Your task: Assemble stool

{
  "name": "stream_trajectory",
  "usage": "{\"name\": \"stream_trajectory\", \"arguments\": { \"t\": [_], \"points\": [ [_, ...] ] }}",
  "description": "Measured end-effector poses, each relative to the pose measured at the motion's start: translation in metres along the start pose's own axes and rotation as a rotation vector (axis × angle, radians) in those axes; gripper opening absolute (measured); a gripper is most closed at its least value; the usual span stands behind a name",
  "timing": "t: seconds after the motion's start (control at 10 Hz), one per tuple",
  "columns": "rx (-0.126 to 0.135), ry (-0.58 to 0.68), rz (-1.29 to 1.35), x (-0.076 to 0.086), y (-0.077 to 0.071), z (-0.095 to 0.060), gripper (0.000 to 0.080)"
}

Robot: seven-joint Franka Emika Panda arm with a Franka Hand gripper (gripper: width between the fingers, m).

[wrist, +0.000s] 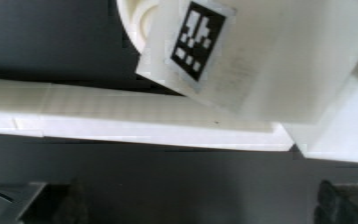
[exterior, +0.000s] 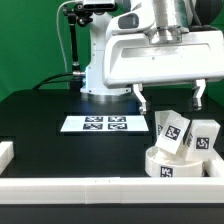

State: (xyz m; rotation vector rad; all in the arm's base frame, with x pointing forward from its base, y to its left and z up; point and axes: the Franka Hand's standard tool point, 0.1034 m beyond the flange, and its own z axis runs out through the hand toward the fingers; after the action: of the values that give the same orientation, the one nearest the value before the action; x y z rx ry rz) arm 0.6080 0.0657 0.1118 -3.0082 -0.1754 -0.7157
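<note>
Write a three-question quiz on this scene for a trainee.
1. True or false: the tool holds a leg.
2. In the exterior view, the marker board lies on which side of the seat? A) its left B) its right C) on top of it
3. Fill in: the seat's shape is ____.
Key: 1 false; 2 A; 3 round.
</note>
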Motion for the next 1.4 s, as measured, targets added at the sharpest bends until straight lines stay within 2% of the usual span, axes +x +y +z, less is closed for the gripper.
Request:
{"name": "stream_trajectory", "arguments": {
  "t": [0.4,0.7,0.8,0.9,1.0,1.2,1.4],
  "points": [
    [0.000,-0.002,-0.013,-0.001,0.000,0.002,0.0649],
    [0.012,-0.057,0.064,-0.007,-0.001,0.004,0.0649],
    [0.045,-0.171,0.076,-0.013,-0.008,0.004,0.0649],
    [0.059,-0.209,0.078,-0.008,-0.009,0.002,0.0649],
    [0.075,-0.262,0.079,-0.010,-0.012,0.002,0.0649],
    [0.073,-0.255,0.079,-0.009,-0.012,0.002,0.0649],
    [0.069,-0.241,0.049,-0.022,-0.014,0.002,0.0649]
  ]
}}
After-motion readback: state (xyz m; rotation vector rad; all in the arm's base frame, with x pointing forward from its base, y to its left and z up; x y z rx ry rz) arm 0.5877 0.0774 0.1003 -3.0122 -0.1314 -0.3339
